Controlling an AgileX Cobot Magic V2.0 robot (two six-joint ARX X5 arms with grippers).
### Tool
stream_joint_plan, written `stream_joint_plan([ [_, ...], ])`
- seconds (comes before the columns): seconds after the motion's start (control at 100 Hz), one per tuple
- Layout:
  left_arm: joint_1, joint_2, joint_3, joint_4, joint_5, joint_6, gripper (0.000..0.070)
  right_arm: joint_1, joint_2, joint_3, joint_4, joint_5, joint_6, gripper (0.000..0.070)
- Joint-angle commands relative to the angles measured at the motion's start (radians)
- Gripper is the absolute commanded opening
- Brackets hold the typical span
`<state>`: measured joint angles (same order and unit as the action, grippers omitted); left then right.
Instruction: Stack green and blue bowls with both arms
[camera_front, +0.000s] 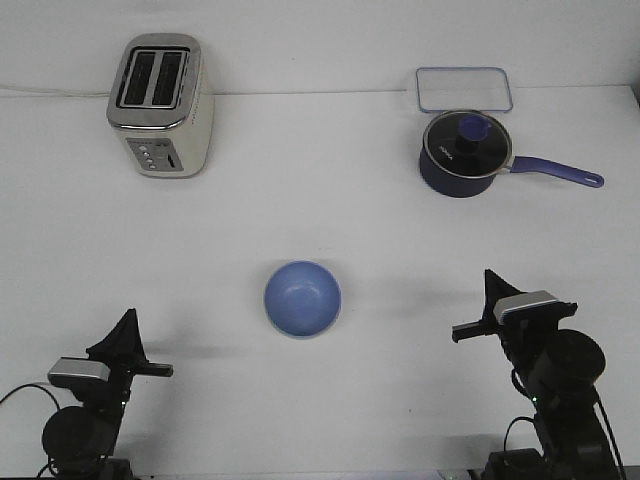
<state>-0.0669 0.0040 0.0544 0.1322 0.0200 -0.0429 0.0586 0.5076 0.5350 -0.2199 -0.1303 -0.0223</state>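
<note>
Blue bowl (302, 298) sits alone mid-bench; no green bowl shows, so stacking looks done or unstarted; tool states unclear

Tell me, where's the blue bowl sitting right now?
In the front view the blue bowl sits upright near the middle of the white table, between the two arms, nearer than the toaster and saucepan.

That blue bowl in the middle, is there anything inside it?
The blue bowl stands open side up and looks empty: only its smooth blue inside shows. No green bowl is visible; whether one sits nested beneath the blue bowl cannot be seen from this view.
</note>
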Motion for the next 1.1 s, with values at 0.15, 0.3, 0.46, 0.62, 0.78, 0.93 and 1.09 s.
stream_joint_plan([
  [0.15, 0.024, -0.001, -0.023, 0.047, -0.005, 0.005, 0.0011, 0.002, 0.004, 0.002, 0.011, 0.001, 0.007, 0.0000],
  [0.3, 0.029, -0.001, -0.040, 0.079, -0.005, 0.005, 0.0011, 0.002, 0.003, 0.002, 0.011, 0.001, 0.007, 0.0000],
  [0.46, 0.028, -0.001, -0.040, 0.079, -0.005, 0.004, 0.0011, 0.002, 0.004, 0.002, 0.011, 0.001, 0.007, 0.0000],
  [0.62, 0.028, -0.001, -0.040, 0.079, -0.005, 0.004, 0.0011, 0.002, 0.004, 0.002, 0.011, 0.001, 0.006, 0.0000],
  [0.78, 0.028, -0.001, -0.040, 0.079, -0.005, 0.004, 0.0011, 0.002, 0.004, 0.002, 0.011, 0.001, 0.006, 0.0000],
  [0.93, 0.028, -0.001, -0.040, 0.079, -0.005, 0.004, 0.0011, 0.002, 0.004, 0.002, 0.011, 0.001, 0.006, 0.0000],
  [1.09, 0.028, -0.001, -0.040, 0.079, -0.005, 0.004, 0.0011, 0.002, 0.004, 0.002, 0.011, 0.001, 0.007, 0.0000],
])
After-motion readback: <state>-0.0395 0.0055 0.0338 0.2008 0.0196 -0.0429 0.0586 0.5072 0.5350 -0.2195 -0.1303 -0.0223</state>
